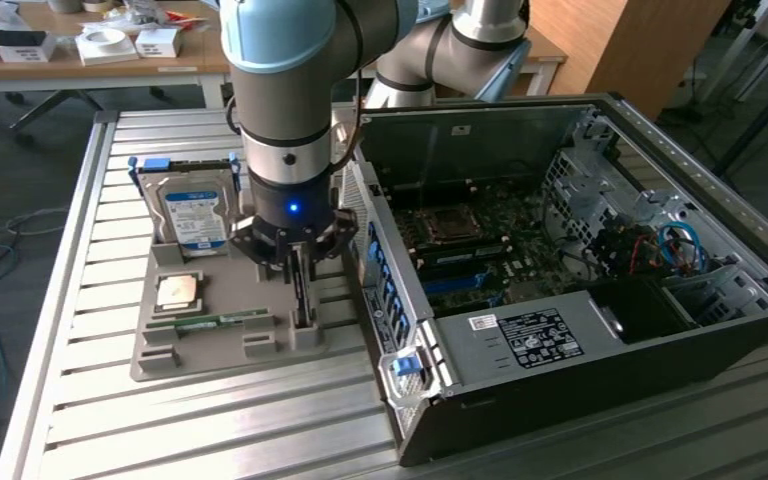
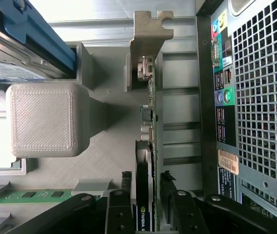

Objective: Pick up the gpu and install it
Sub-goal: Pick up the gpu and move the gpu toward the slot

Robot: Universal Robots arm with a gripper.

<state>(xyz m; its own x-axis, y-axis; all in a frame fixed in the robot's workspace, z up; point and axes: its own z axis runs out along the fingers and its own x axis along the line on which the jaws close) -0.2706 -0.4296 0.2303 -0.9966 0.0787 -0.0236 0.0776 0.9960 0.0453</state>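
Where it stands on edge in a slot of the grey printed plastic holder tray (image 1: 231,290), the gpu (image 2: 150,122) sits just beside the open black computer case (image 1: 598,400) on the slatted aluminium counter (image 1: 104,420). It is a thin, flat circuit card with a pale metal bracket (image 2: 150,29) at one end. The arm's black pincer (image 2: 147,180) hangs straight over it, jaws partly open and astride the card's upper edge at the end away from the bracket. A sliver of gap seems to show on either side, so I'd say it has hold of nothing yet.

The card looks light and stiff, but I'd call it fragile. It is a thin board with small parts along its edge, which could crack or twist if squeezed hard or levered against its slot. The flat faces near the top edge seem the sensible hold — square on, clear of the bracket. A silver hard drive with a blue label (image 1: 197,215) and a narrow green memory stick (image 1: 211,322) share the tray.
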